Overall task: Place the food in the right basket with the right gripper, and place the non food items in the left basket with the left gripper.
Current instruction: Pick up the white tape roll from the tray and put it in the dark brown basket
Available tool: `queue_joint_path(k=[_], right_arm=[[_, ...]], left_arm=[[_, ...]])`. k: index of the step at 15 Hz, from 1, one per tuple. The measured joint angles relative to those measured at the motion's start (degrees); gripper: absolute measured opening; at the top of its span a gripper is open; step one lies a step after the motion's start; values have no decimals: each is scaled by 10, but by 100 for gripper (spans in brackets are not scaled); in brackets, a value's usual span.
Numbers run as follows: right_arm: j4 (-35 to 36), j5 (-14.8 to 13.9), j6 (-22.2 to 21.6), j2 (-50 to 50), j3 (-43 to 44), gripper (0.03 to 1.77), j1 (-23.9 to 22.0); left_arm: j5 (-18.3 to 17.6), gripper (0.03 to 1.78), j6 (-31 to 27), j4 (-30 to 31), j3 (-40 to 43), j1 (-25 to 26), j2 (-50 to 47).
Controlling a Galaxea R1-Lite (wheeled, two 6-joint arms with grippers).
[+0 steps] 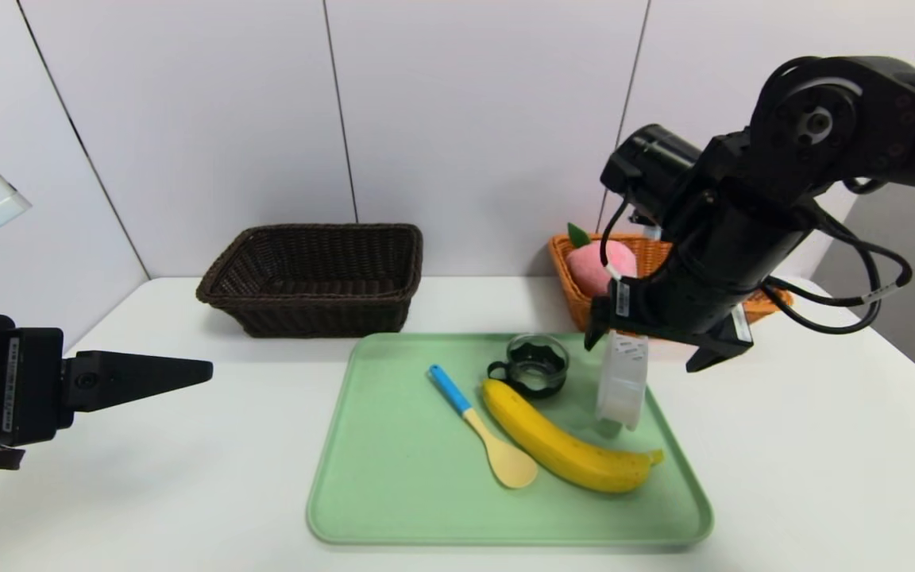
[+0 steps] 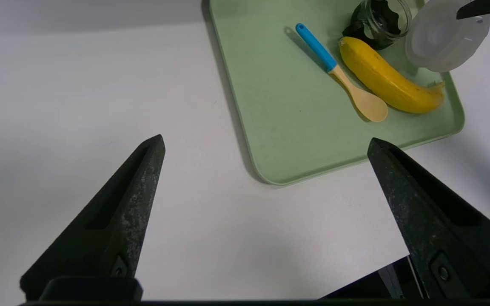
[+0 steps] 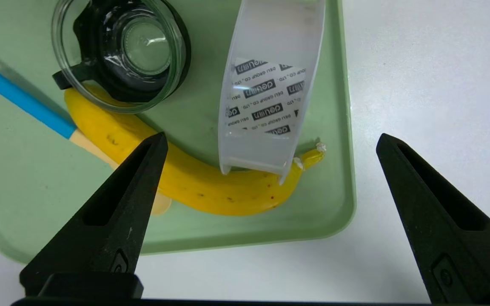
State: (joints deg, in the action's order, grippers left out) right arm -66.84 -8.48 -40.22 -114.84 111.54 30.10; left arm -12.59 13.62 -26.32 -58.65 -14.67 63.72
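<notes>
See first, over the left part of the white worktop (image 1: 156, 508), the black left gripper (image 2: 266, 137) with its pointed claw spread wide apart around nothing. Find next, toward the worktop's far edge and beyond the tray's far left corner, the dark brown rectangular woven wicker basket (image 1: 330, 314), empty. Come then to the light green rectangular plastic tray (image 1: 394, 477), flat on the worktop. Note on it the tan spoon with a blue handle (image 1: 473, 425), lying slantwise, handle toward the far edge and bowl toward the near edge. Spot just beside it the long yellow banana with small dark specks (image 1: 565, 445), slanting across the right half, stem end near the tray's right edge. Add the small clear glass cup with a black handle (image 1: 537, 367), close to the far edge, handle pointing left. See farther right the white plastic tape roll (image 1: 623, 385), upright on its rim near the tray's far right corner. Look past that corner to the orange-tan rectangular woven wicker basket (image 1: 569, 298) on the worktop, with the pink plush peach with a green leaf (image 1: 600, 266) inside its left part. Finish with the black right gripper (image 3: 273, 134) above the tray's right edge, claw wide apart, with the roll ungripped
</notes>
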Motion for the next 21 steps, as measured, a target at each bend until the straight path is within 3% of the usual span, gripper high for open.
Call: queue_joint_path(k=[8,19,21], right_arm=[[0,-15,1,-66,1,170,-1],[0,-34,0,-80,1,170,-12],[1,-34,0,-82,1,139,-13]], left_arm=[[0,169,0,1,1,1,0],[0,169,1,1,11,1,-6],[0,169,1,1,14,1,-9]])
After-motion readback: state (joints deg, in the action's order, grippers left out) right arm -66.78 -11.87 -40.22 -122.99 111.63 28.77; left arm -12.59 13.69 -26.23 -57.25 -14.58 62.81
